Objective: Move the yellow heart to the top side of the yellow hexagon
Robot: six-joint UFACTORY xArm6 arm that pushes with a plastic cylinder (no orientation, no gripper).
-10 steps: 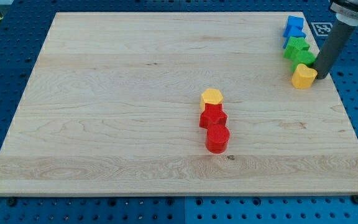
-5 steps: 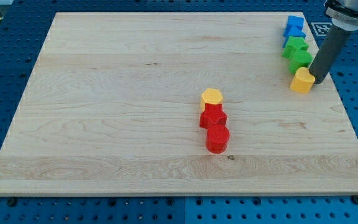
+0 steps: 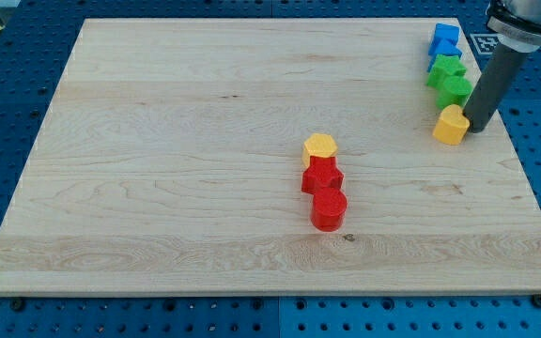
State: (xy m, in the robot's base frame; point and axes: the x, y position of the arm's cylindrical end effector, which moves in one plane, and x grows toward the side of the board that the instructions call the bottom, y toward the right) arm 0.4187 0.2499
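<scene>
The yellow heart (image 3: 451,125) lies near the board's right edge, below a green block. My tip (image 3: 474,129) is at the heart's right side, touching it. The yellow hexagon (image 3: 319,146) sits near the board's middle, far to the heart's left and slightly lower. It is the top of a short column with a red star (image 3: 321,176) and a red cylinder (image 3: 329,208) below it.
Two green blocks (image 3: 449,81) and two blue blocks (image 3: 444,41) stand in a column at the board's upper right, just above the heart. The wooden board (image 3: 158,160) lies on a blue perforated table.
My tip has moved down and left with the yellow heart, which slid a little down-left away from the green block.
</scene>
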